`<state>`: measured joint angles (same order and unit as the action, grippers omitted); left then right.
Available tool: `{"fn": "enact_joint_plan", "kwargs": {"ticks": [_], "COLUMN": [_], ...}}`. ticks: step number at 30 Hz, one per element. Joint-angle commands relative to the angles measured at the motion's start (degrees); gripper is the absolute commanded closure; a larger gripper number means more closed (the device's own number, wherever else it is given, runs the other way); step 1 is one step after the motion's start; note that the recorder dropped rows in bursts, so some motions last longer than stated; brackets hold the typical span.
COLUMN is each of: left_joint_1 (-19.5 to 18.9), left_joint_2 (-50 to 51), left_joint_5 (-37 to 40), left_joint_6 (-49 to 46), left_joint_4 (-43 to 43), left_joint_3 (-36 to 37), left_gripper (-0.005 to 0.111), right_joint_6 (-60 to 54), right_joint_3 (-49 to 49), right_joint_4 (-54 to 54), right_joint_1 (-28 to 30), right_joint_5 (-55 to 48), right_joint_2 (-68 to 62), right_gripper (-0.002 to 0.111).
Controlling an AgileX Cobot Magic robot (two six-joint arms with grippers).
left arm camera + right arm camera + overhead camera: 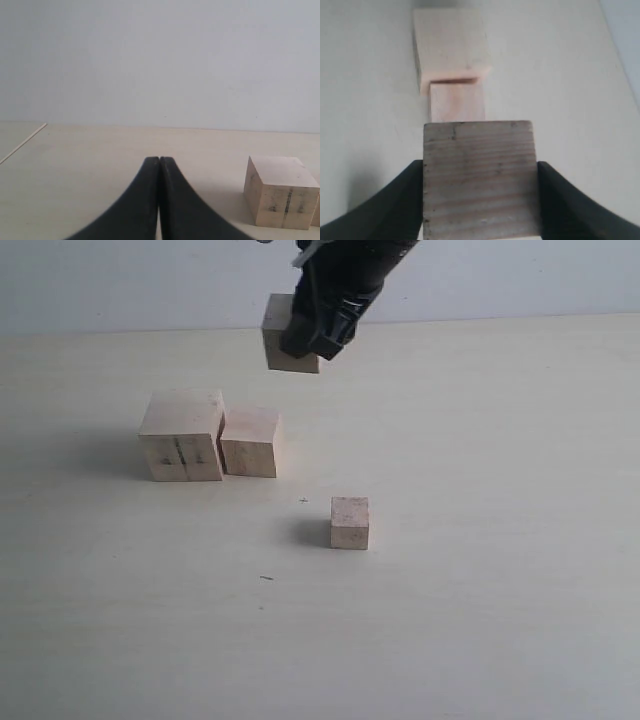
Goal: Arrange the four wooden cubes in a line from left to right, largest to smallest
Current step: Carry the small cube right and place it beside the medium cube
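Placing step, seemingly: carrying the third cube (284, 336), clamped in the right gripper (316, 342), raised behind and right of the largest cube (182, 437). Next, lowering just beside the second cube (250, 443), aligned. With left gripper (159, 167) closed, empty.

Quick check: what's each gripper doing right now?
Left gripper: closed, holding nothing.
Right gripper: closed on a wooden cube, held in the air.
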<state>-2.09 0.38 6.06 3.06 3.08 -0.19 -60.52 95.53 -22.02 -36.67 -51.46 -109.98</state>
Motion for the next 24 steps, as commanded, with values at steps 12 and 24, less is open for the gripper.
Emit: {"fn": "enact_joint_plan", "kwargs": {"ticks": [12, 24], "left_joint_1": [-0.11, -0.11], "left_joint_2": [-0.38, -0.38], "left_joint_5": [-0.21, -0.21], "left_joint_6": [-0.26, -0.26], "left_joint_4": [-0.58, -0.58], "left_joint_3": [0.19, 0.19], "left_gripper": [0.104, 0.104], "right_joint_6": [0.64, -4.24], "right_joint_3": [-3.14, -3.14], "right_joint_4": [-0.03, -0.56], "right_joint_1": [2.69, 2.69], "right_joint_5": [6.54, 9.55], "right_joint_2": [-14.63, -18.27], "right_gripper": [0.108, 0.108]}}
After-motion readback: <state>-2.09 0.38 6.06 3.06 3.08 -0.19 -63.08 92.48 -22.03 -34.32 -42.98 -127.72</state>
